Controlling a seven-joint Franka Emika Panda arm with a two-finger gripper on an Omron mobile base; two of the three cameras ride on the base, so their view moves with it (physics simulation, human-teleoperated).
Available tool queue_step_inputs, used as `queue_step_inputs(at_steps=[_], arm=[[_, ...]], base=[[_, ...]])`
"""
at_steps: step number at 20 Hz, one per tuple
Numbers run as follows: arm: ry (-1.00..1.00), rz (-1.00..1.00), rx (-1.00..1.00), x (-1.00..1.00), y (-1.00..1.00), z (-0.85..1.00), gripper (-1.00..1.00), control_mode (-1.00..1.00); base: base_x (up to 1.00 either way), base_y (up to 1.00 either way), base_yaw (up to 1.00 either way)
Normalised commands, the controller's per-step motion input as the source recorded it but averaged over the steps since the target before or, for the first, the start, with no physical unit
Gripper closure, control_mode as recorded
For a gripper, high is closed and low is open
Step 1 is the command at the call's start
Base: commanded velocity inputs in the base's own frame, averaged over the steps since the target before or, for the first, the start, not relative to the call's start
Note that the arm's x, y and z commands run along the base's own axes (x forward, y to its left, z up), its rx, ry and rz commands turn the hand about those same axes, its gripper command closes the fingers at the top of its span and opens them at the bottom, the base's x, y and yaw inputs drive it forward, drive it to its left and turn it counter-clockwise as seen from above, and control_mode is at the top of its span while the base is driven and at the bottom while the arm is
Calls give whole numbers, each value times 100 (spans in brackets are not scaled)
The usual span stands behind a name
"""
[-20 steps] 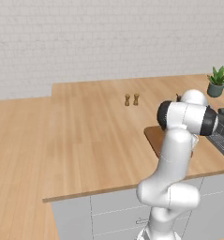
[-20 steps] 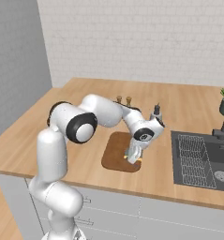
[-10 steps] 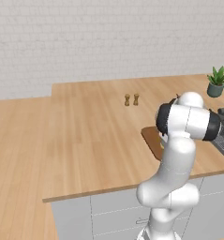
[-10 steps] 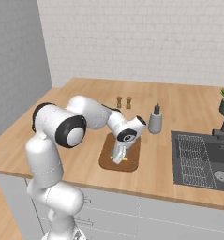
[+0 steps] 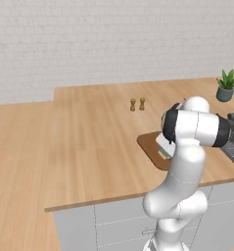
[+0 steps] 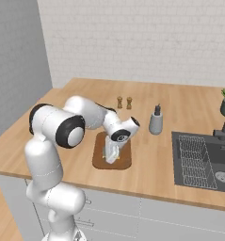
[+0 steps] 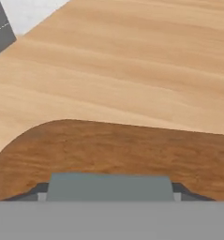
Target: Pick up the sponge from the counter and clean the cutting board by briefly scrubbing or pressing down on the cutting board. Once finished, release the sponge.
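I see the sponge (image 7: 108,186) lying flat on the board (image 6: 100,160), its long axis across my hand view, grey top up; a sliver of yellow shows under the hand in the left base view. My gripper (image 6: 111,155) presses down over it, jaws clenched on the sponge as far as I can tell. The board sits near the counter's (image 6: 175,164) front edge, left of the sink (image 6: 203,160)

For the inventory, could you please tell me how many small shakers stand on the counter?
2: the left shaker and right shaker stand side by side behind the cutting board. None seems hidden.
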Motion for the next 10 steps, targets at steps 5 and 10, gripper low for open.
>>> queue_step_inputs(at_steps=[5,10], arm=[[1,21,19,-14,100,-22,100,-100],[1,22,12,-24,100,-15,100,-100]], base=[[0,0,0],[0,0,0]])
